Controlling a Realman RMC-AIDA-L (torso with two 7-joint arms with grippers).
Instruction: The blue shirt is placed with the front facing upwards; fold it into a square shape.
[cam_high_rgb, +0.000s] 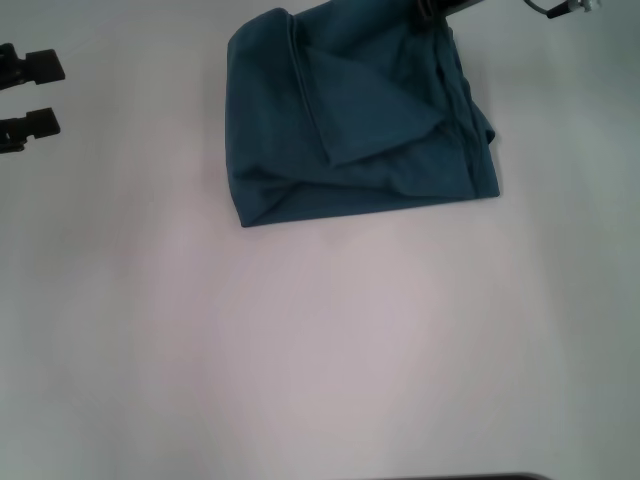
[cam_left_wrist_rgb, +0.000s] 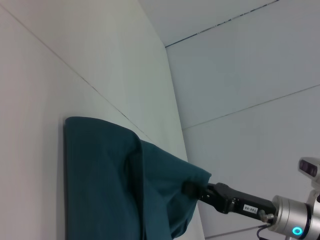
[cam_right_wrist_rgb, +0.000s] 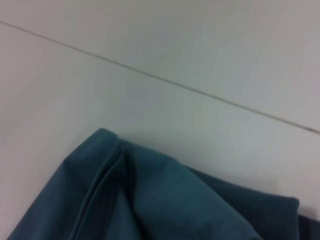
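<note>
Up at the far edge of the head view, the right gripper (cam_left_wrist_rgb: 192, 190) is clamped on a raised corner of the blue shirt (cam_high_rgb: 350, 120). The left wrist view shows it best: the black fingers are pinched into the cloth and that corner is lifted off the desk (cam_high_rgb: 330, 350) like a little tent. From the head camera the gripper is nearly all cut off by the top of the frame, only a bit of dark arm shows there.

Shirt itself sits in the far middle of the desk, a touch to the robot's right, folded into a rough block. Its left and near edges look pretty straight, the right side is lumpier with stacked hems showing, and a triangular flap lies across the top. No collar, label or print visible, so those are folded under or hidden. The right wrist view only shows bunched folds up close against the pale desk top with a thin seam line running across it.

Left gripper (cam_high_rgb: 30, 95) is way over at the left edge, well apart from the shirt, its two black fingers spread with a clear gap and nothing between them.

Plenty of open desk all along the near side and to the left of the shirt.
</note>
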